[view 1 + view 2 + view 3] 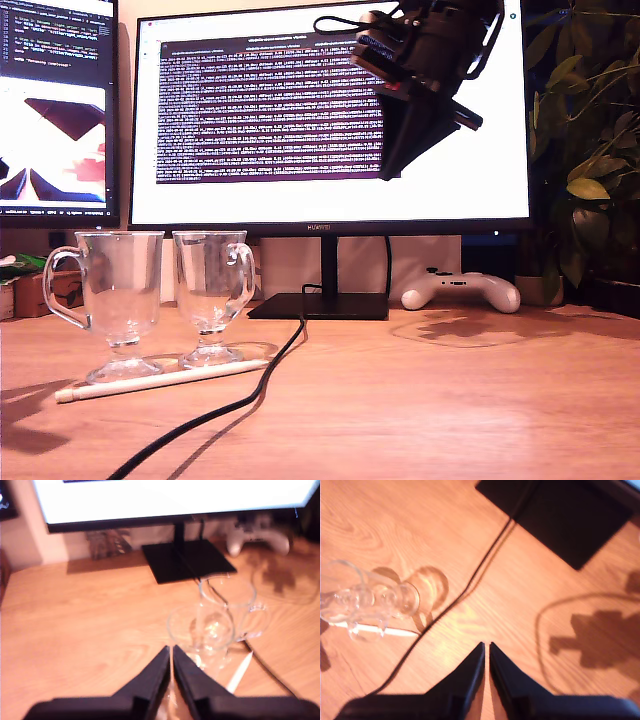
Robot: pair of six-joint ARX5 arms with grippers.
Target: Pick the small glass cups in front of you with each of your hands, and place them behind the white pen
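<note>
1. Closed on nothing, the jaws of my first gripper (171,655) meet in a thin seam in the first wrist view, high over the wooden table (80,625). Just past their tips stand the two glass cups, the nearer cup (200,627) and the farther cup (227,597), close together and upright. A short piece of the white pen (240,672) shows beside the nearer cup's foot. Beyond are the monitor base (187,560) and a white game controller (257,537).

2. In the second wrist view, the jaws of my second gripper (486,650) are likewise shut and empty, above bare table. Both cups (367,597) appear well off to one side, with the pen (387,629) lying along their feet and the black cable (470,582) running between them and the jaws.

3. In the exterior view, one arm (425,70) hangs raised before the monitor (330,115); which arm it is cannot be told. Both cups stand at the exterior view's left, one (115,300) with its handle outward to the left, the other (210,295) beside it, apart. The pen lies in front of them, touching or nearly touching their feet.
</note>
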